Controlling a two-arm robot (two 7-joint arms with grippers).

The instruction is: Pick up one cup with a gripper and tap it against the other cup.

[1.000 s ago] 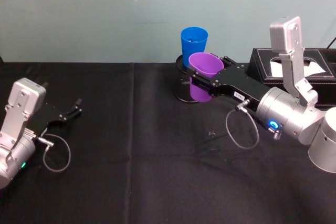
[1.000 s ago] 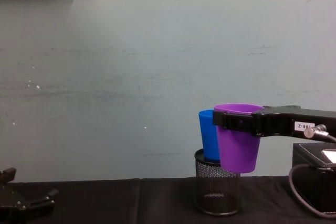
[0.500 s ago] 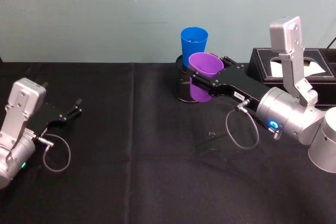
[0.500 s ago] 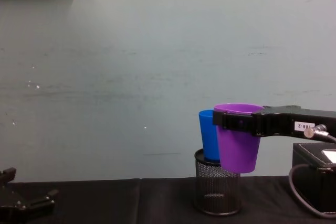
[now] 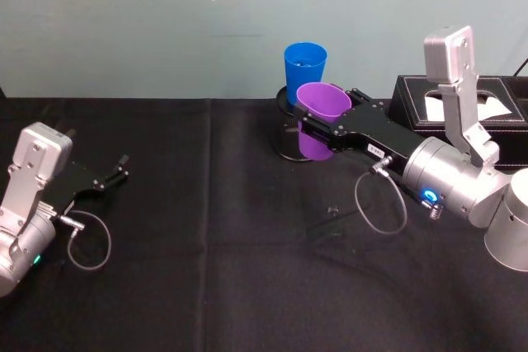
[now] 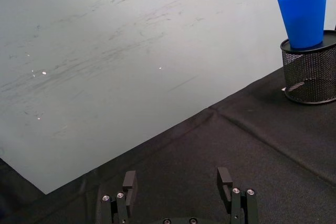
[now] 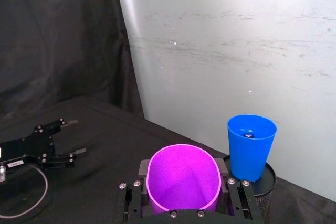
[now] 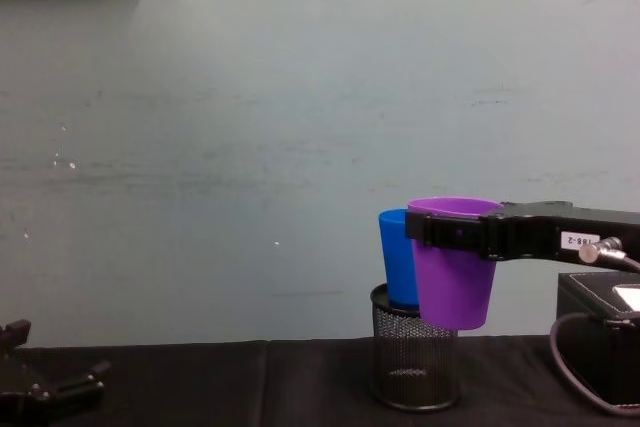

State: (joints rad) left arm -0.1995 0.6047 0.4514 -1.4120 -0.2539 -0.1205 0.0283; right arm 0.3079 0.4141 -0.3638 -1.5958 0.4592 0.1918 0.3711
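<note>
Black mesh pen holder [image 5: 285, 133]: upside down on black tablecloth [image 5: 206, 286], directly below the right pincer [image 5: 330, 113] tips. Black box [image 5: 511, 133], white sheet on top: behind the pincer's arm, against the pale green wall [image 5: 124, 22].

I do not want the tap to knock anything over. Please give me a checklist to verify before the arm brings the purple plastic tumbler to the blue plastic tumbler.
1. Grip: the right gripper is shut on the tapered purple plastic tumbler: ok.
2. Lift: the purple tumbler hangs above the black tablecloth: ok.
3. Target: the bright blue plastic tumbler stands upright on the upturned black mesh pen holder: ok.
4. Gap between the two tumblers: cannot tell; they overlap in the chest view.
5. Other arm: the left gripper is open and parked at the table's left, far from both tumblers: ok.
</note>
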